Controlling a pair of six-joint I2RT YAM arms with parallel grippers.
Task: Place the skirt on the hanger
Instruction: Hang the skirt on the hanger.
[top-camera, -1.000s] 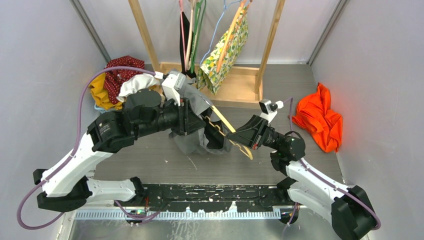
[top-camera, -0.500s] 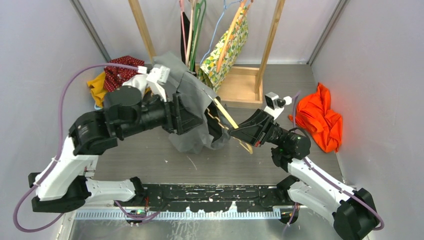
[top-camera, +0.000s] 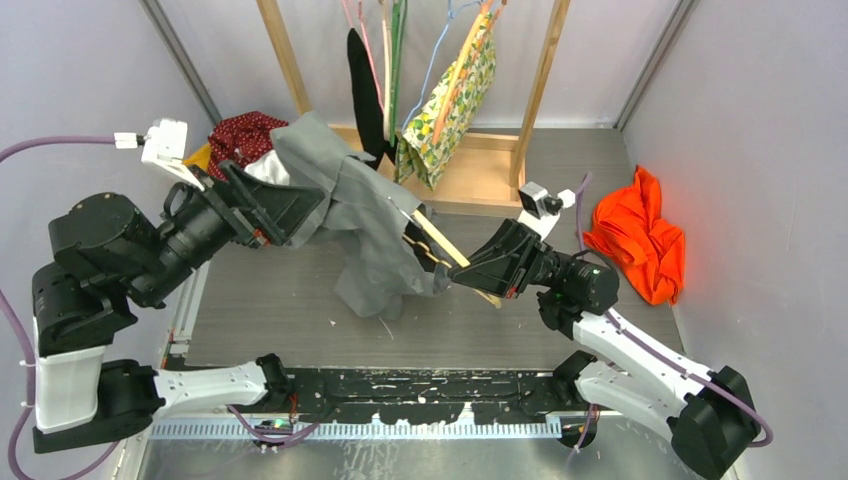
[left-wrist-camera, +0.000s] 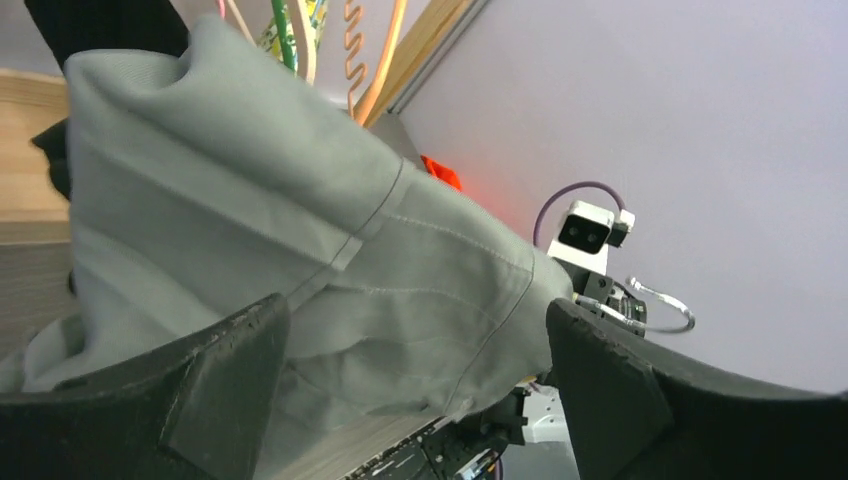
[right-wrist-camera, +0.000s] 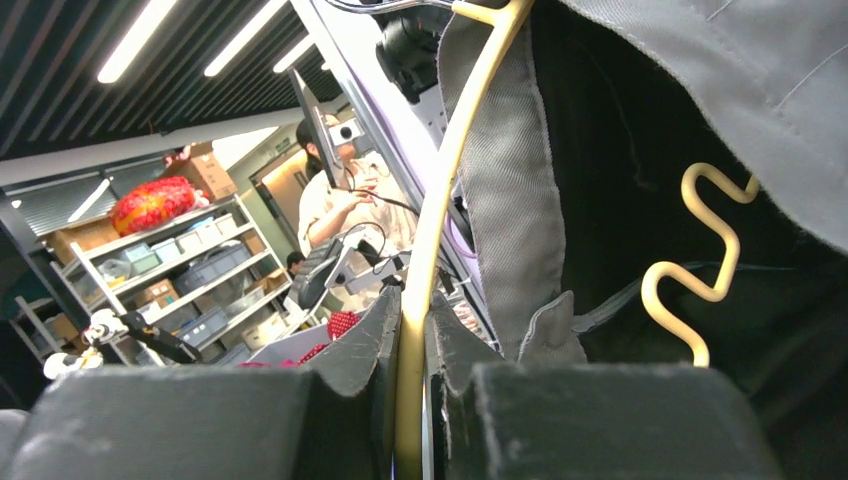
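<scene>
While the skirt (top-camera: 365, 235) hangs above mid-table, partly drawn over the hanger (top-camera: 445, 243), the job looks roughly half done; its waist is not yet seated. The right gripper (top-camera: 470, 272) clamps the hanger. The left gripper (top-camera: 300, 205), jaws spread, carries nothing. A far-edge rack (top-camera: 285, 60) holds a floral garment (top-camera: 455, 100).

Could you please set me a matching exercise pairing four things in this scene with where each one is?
1 grey skirt
2 cream hanger
3 orange cloth
4 floral garment

A hanging on the wooden rack
B pinched in the right claw
C draped across the cream hanger
D heaped on the table, far right

Pairs: 1-C, 2-B, 3-D, 4-A
</scene>
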